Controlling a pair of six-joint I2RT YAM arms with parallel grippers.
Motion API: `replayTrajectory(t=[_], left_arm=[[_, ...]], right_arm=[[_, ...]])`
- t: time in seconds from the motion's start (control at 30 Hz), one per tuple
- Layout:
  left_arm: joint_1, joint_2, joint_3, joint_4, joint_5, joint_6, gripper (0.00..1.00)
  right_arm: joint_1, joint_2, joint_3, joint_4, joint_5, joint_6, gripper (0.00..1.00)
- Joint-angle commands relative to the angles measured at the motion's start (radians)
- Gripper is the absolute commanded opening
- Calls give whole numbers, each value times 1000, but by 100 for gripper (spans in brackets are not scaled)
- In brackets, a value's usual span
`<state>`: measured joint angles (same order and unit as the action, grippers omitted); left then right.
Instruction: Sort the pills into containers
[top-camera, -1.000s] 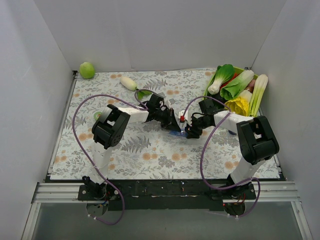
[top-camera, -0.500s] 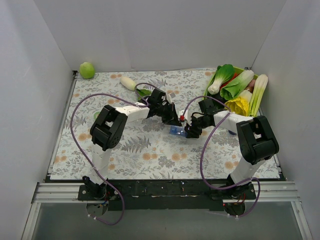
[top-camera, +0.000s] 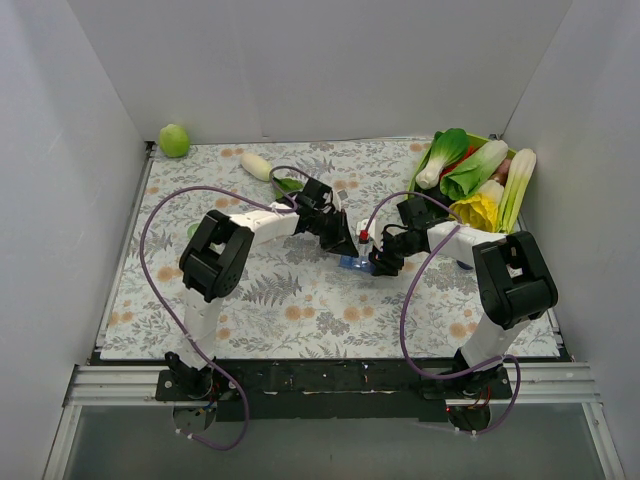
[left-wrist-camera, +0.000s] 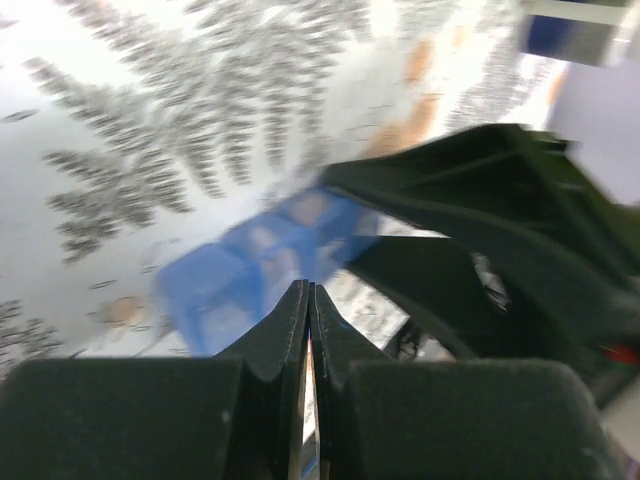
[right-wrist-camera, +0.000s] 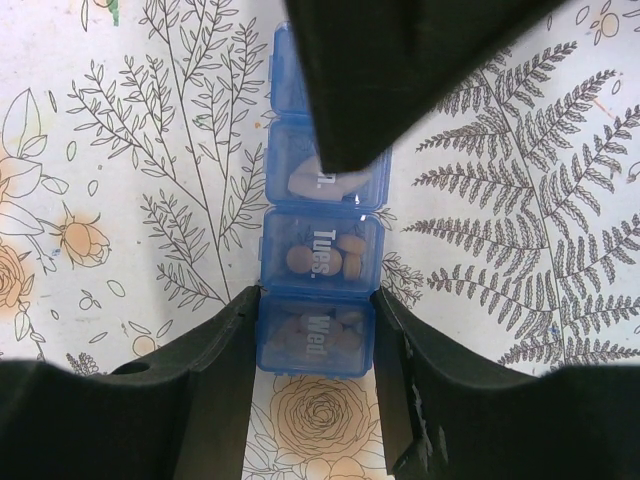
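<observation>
My right gripper (right-wrist-camera: 316, 335) is clenched on the containers (right-wrist-camera: 318, 250), a strip of joined translucent blue plastic cubes. Its two matte black fingers (right-wrist-camera: 225, 360) press either side of the nearest cube, the one lettered "Wed." The next cube, marked "Tues.", holds round brown pills (right-wrist-camera: 320, 258), and a paler one lies in the cube beyond.

My left gripper (left-wrist-camera: 308, 300) is squeezed fully closed with nothing between its fingers. Its dark wedge-shaped tip hangs over that farther cube. I cannot tell whether it touches the plastic. In its own wrist view the strip is a blurred blue block just past the fingertips.

From above, both grippers meet over the strip at the middle of the table (top-camera: 300, 300), which is covered in a flat cloth printed with ferns and orange flowers. At the far right a green tray (top-camera: 478, 140) holds leafy vegetables (top-camera: 470, 170). A round green fruit (top-camera: 174, 140) sits in the far left corner, against plain white walls (top-camera: 320, 60).
</observation>
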<state>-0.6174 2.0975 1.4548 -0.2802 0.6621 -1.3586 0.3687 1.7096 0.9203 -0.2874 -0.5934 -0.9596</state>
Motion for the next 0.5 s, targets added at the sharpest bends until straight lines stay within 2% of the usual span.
replayTrajectory(t=[0.0,0.17,0.47], left_arm=[[-2,39,-19,-172,-128,44,0],[-2,61,1,-195,-144,53,0],[2,-85,4,-16,-46,-52,0]], right_arm=[[6,44,-3,-12,75,7,30],[6,41,-6,-10,78,10,30],[6,39,-12,-9,75,13,31]])
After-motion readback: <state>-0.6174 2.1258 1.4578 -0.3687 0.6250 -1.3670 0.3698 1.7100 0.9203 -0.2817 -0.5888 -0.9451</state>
